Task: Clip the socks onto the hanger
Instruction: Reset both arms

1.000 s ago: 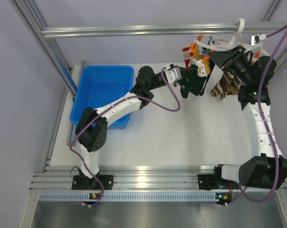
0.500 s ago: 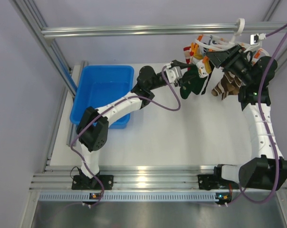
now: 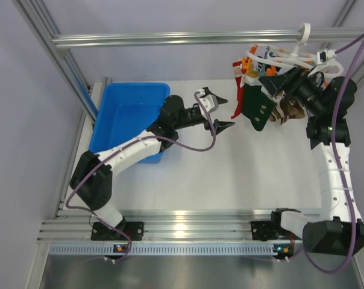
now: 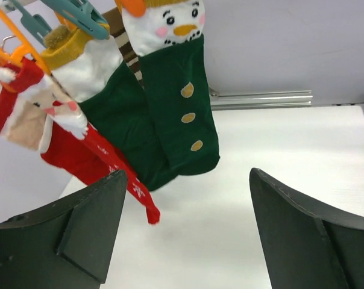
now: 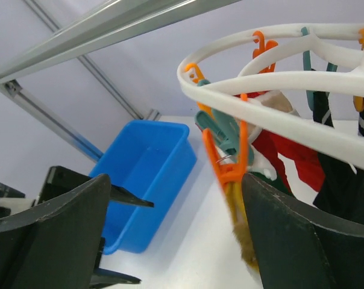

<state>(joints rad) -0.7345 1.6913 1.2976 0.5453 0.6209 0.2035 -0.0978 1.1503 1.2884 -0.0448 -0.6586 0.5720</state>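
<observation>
The hanger (image 3: 277,58), a white ring with orange and teal pegs, hangs from the top bar at the back right. Several socks dangle from it, among them a dark green snowman sock (image 3: 258,108) (image 4: 182,120) and a red sock (image 3: 238,103) (image 4: 88,158). My left gripper (image 3: 228,112) (image 4: 187,180) stands open and empty, left of the socks and apart from them. My right gripper (image 3: 271,78) (image 5: 176,180) is open beside the ring (image 5: 278,81). An orange peg (image 5: 230,162) clamping a yellowish cuff hangs just inside its right finger.
A blue bin (image 3: 134,86) (image 5: 146,174) stands at the back left of the white table. A brown-and-cream striped sock (image 3: 288,110) hangs behind the green one. An aluminium bar (image 3: 200,38) crosses overhead, and frame posts run along the left side.
Both grippers have opened. The left one let go of the green sock and drew back to the left. The sock now hangs from the peg, and the right gripper has released that peg.
</observation>
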